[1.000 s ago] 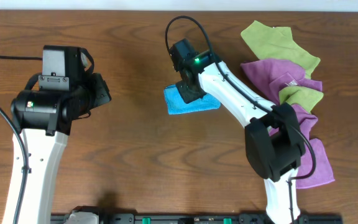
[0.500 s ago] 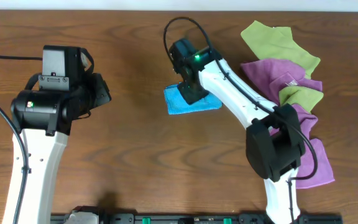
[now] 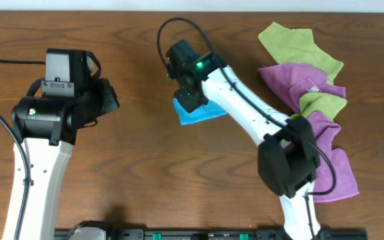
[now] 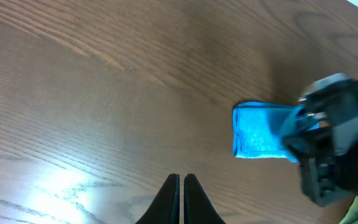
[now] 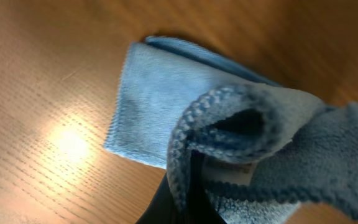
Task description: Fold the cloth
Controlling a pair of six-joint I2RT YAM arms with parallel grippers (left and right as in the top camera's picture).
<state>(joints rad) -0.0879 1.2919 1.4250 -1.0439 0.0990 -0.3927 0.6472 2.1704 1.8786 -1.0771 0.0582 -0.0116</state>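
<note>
Right claw point(image 5: 188, 190), bottom centre of the wrist view: pressed together, pinching a lifted edge of the blue cloth point(image 5: 157, 93). The pinched layer curls up and over the tips in a loose loop. The rest of the cloth lies flat on the wood table point(image 5: 36, 74), toward upper left of frame.

Overhead, the claw sits top centre, over the left end of the cloth, a small folded rectangle. It's well apart from the pile of green and purple cloths point(image 3: 305, 83) at right.

Left claw point(image 4: 181, 186), bottom centre of its own view: pressed together w/ nothing in it, above bare wood. The cloth shows at centre right of that frame.

Risks, as judged:
- The grip looks to be on a thin edge only, so it may slip out mid-fold and the layer flop back.
- Nothing pins the bottom layer, and the left claw is far off, so the whole cloth may drag across the table instead of folding.
- The loop is bunched. If let go like this, the fold probably lands crooked or creased.
- Can't tell whether one layer or more is pinched. If more, the earlier fold may pull open.
</note>
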